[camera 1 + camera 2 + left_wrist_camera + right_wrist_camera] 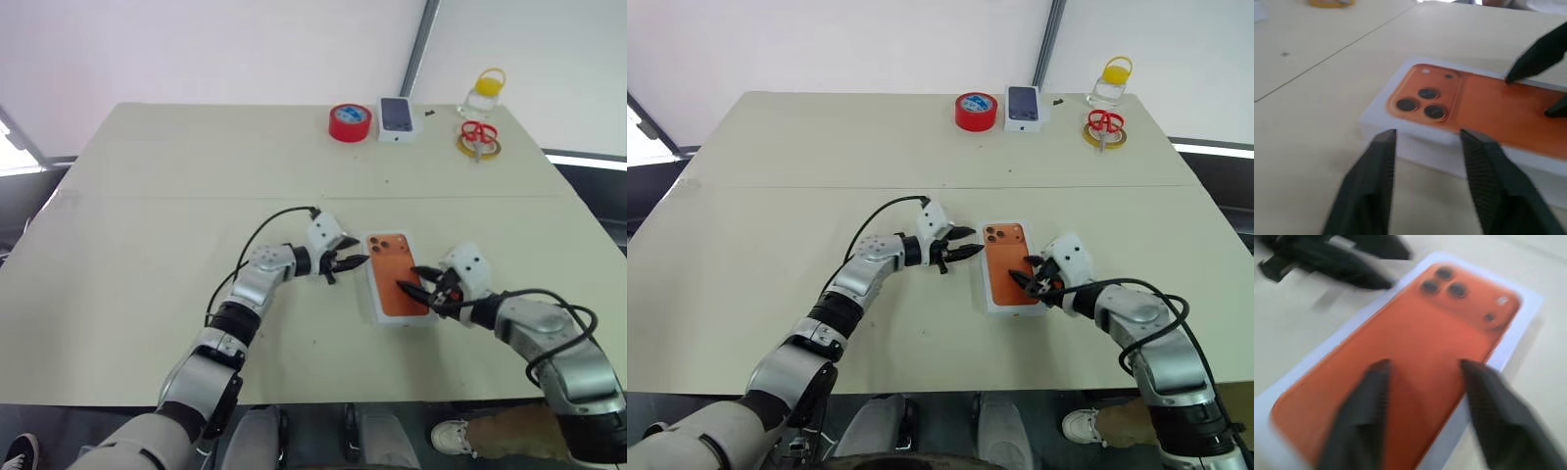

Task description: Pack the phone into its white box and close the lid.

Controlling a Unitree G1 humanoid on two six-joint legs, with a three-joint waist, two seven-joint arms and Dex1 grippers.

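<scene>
The white box lies closed with an orange phone (395, 276) printed on its lid, the camera cluster (1421, 101) at the far end, near the table's front middle. My left gripper (345, 262) is open just left of the box's far corner, and its fingertips (1385, 139) stand apart short of the box wall (1420, 149). My right gripper (416, 284) is open over the lid's right side, one fingertip (1535, 56) close above the orange print. In the right wrist view the printed phone (1415, 342) lies under both spread fingers. The lid is on the box.
At the table's far edge stand a red tape roll (350, 122), a small white box printed with a dark phone (398, 117), a clear container with a yellow lid (484, 93), and red scissors on a yellow ring (477, 139). Bare tabletop (176, 196) stretches left.
</scene>
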